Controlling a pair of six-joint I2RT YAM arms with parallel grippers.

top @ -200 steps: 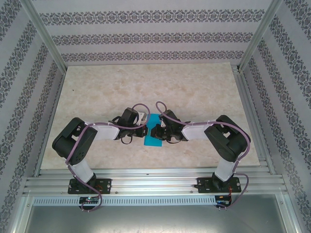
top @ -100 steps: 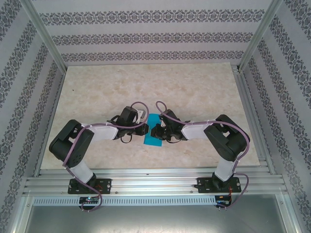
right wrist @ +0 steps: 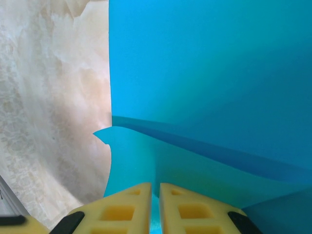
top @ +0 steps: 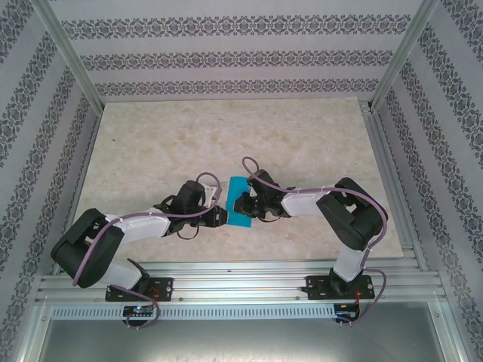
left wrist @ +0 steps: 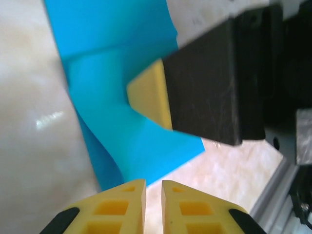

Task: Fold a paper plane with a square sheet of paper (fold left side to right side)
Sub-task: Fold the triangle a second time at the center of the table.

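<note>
While low, right pincer (top: pixel 238 205) atop paper (top: pixel 241 220).

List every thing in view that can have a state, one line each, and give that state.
Thin cyan-blue square sheet of paper: partly folded, layers overlapping, bowed rather than flat.
Left gripper with yellow fingers: nearly shut, empty, at the paper's edge.
Right gripper with yellow fingers: shut on the paper.

The table (top: pixel 226 136) I work on has a flat, beige, marbled top. One blue sheet of paper (top: pixel 240 221), folded into layers, lies on it near the front edge, about mid-width.
</note>
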